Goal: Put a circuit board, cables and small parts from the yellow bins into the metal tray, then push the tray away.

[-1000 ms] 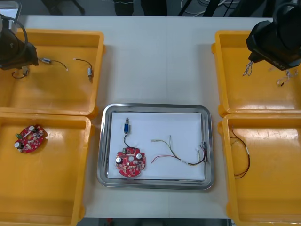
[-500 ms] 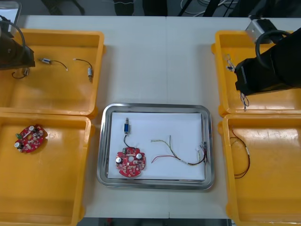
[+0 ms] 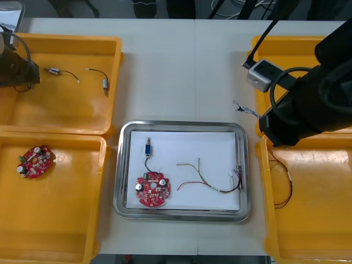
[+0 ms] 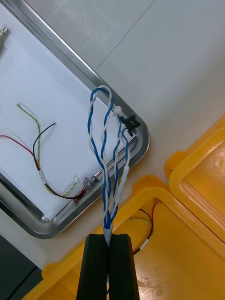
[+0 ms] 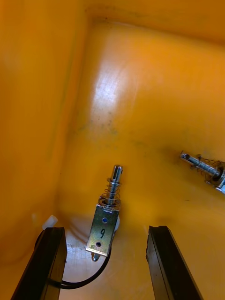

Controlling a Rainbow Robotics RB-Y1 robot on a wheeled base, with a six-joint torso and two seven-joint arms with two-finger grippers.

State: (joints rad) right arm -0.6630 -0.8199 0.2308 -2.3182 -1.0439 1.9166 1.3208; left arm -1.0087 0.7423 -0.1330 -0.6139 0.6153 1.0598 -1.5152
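Right gripper (image 4: 110, 241): closed on the twisted blue and white cable (image 4: 107, 154), which we see hanging over the metal tray (image 4: 144, 143) at its 2 o'clock corner.
Left gripper (image 5: 105, 232): fingers apart, gripping nothing, low in the 10 o'clock bin (image 3: 71, 39), with a small metal part (image 5: 107, 225) lying between them.
Yellow bins: we count four; the others are the 8 o'clock bin (image 3: 55, 136), the 2 o'clock bin (image 3: 291, 39) and the 4 o'clock bin (image 3: 264, 181).
Round red circuit boards: two, the tray board (image 3: 153, 188) at the tray's 7 o'clock and the bin board (image 3: 34, 161) in the 8 o'clock bin.
Small metal parts, front view: one tray part (image 3: 148, 148); in the 10 o'clock bin, a 12 o'clock part (image 3: 52, 70) and a 3 o'clock part (image 3: 104, 83).
Other cables: two, the red and yellow cable (image 3: 212, 184) at the tray's 4 o'clock and a thin cable (image 3: 285, 187) in the 4 o'clock bin.
Hidden: in the front view the right arm (image 3: 313, 104) covers its gripper and much of the 2 o'clock bin; a second part (image 5: 206, 165) beside the left gripper is cut off at the edge.
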